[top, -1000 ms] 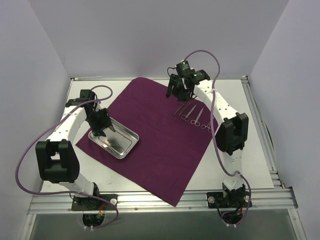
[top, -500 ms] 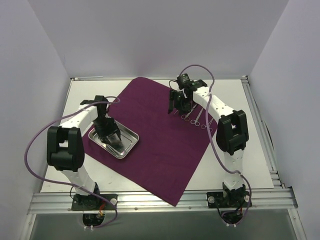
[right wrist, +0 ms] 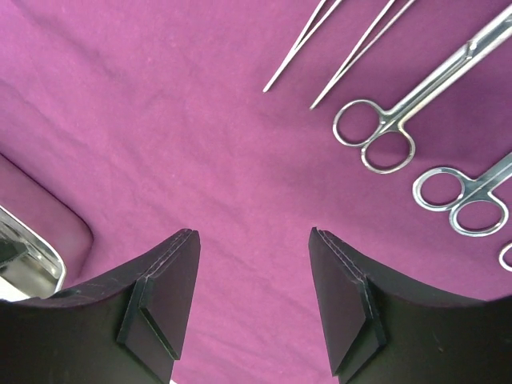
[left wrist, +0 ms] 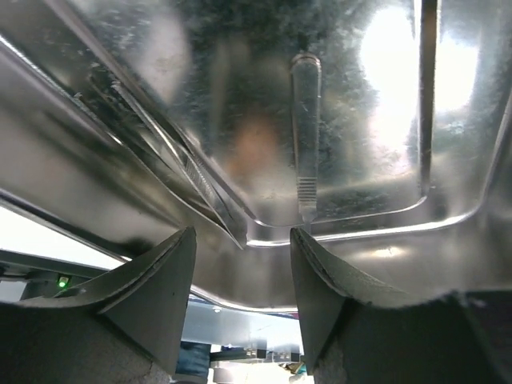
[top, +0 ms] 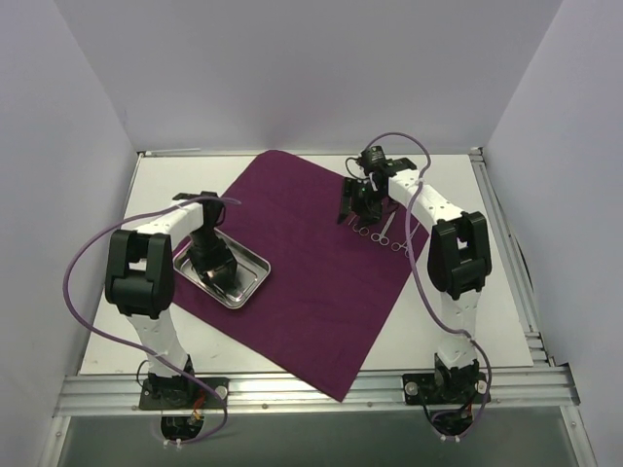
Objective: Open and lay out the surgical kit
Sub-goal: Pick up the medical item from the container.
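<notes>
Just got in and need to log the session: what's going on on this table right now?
A surgical kit is being laid out. The purple cloth is spread flat on the table, with the steel tray on its left part. The left gripper is open, down inside the tray, where slim instruments lie. The right gripper hangs open and empty over the cloth, beside a row of ring-handled instruments already set out.
</notes>
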You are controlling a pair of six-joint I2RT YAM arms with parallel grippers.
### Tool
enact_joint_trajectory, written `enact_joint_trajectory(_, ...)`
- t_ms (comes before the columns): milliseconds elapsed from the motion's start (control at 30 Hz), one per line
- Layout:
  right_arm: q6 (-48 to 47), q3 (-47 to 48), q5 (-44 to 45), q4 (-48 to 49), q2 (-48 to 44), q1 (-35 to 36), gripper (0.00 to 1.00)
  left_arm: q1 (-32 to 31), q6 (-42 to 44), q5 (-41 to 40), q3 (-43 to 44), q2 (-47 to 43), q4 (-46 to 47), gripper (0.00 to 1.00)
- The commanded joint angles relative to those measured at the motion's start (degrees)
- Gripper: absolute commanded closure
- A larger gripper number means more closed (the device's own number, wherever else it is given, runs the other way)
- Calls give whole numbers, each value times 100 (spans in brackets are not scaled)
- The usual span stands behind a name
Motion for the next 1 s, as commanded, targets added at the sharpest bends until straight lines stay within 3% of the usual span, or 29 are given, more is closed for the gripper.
enact_joint_trajectory(0,-26,-41,-180,-91,-420,-74,43,-15,-228,-318,203,126,-365,41)
enact_joint_trajectory(567,-26,-50,-66,-127,-428,-145,43,3,-18,59,212,987,382,57)
enact_joint_trajectory(733,-70,-32,66,-126,-385,-118,43,64,35,68,247,927,479,70)
enact_joint_trajectory(900,-114,170,206,-197,-420,-48,43,82,8,121,361,628,321,94)
enact_joint_trajectory(967,-79,187,224,-162,-411,-39,43,82,43,60,475,522,260,98)
